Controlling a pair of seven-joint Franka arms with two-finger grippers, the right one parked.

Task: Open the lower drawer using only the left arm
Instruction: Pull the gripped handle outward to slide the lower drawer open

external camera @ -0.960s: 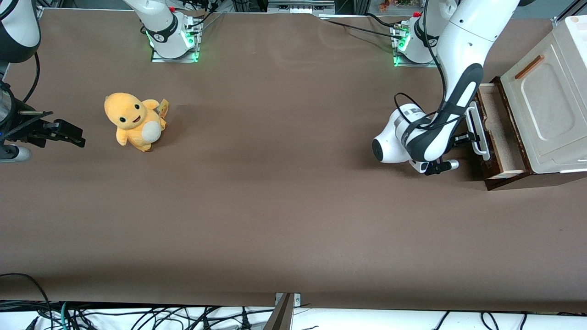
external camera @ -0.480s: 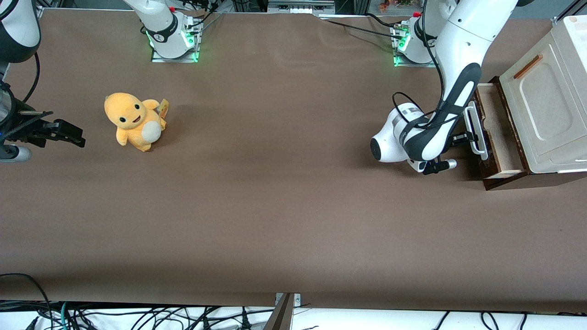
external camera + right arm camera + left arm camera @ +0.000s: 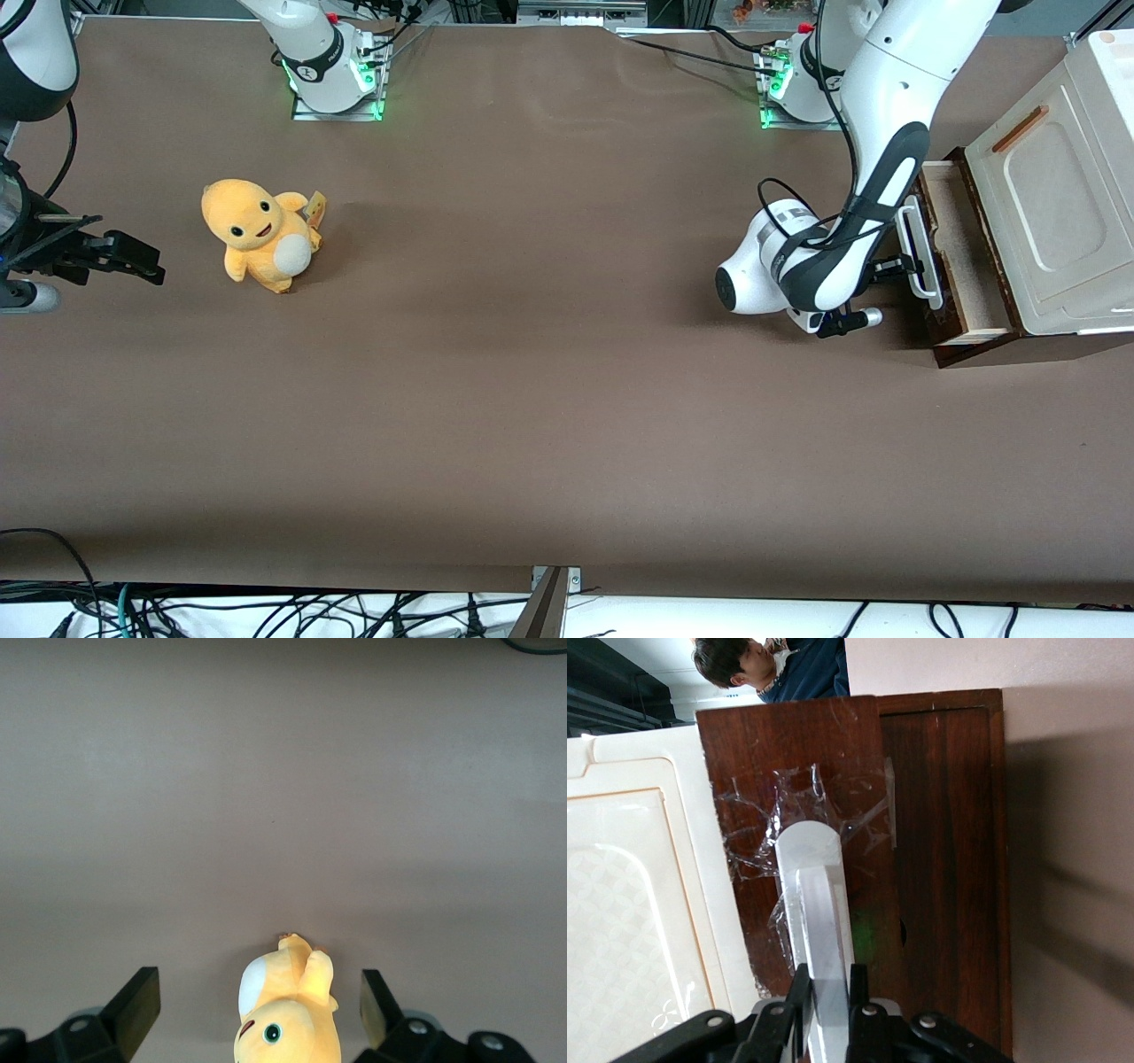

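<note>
The jaws are clamping either side of the white bar handle [image 3: 818, 904], one black finger [image 3: 799, 997] pressing each flank of it, so the gripper [image 3: 897, 266] is squeezing that handle and nothing else. You can see it plainly from the wrist: the bar is running straight up between the two pads, with crinkled clear tape [image 3: 757, 828] stuck on the dark wood around its end.

That handle is sitting on the lower drawer [image 3: 961, 257], and the drawer is already standing out from the cabinet [image 3: 1054, 213], its pale inside showing between the dark front board and the cream panel [image 3: 1050, 199] above it. The cabinet is our landmark here: the drawer is poking out of its base toward the middle of the table, and the left arm [image 3: 873, 159] is reaching down just in front of it, wrist bent low to the table [image 3: 567, 425].

So we are in the pulling step, I'd say, and well into it. What is coming next calls for a straight draw away from the cabinet, level with the table, keeping the grip square on the bar so it is not twisting the drawer in its runners, then letting go.

Well away from the cabinet, toward the parked arm's end, a yellow plush toy [image 3: 257, 235] is lying on its back, out of it all.
</note>
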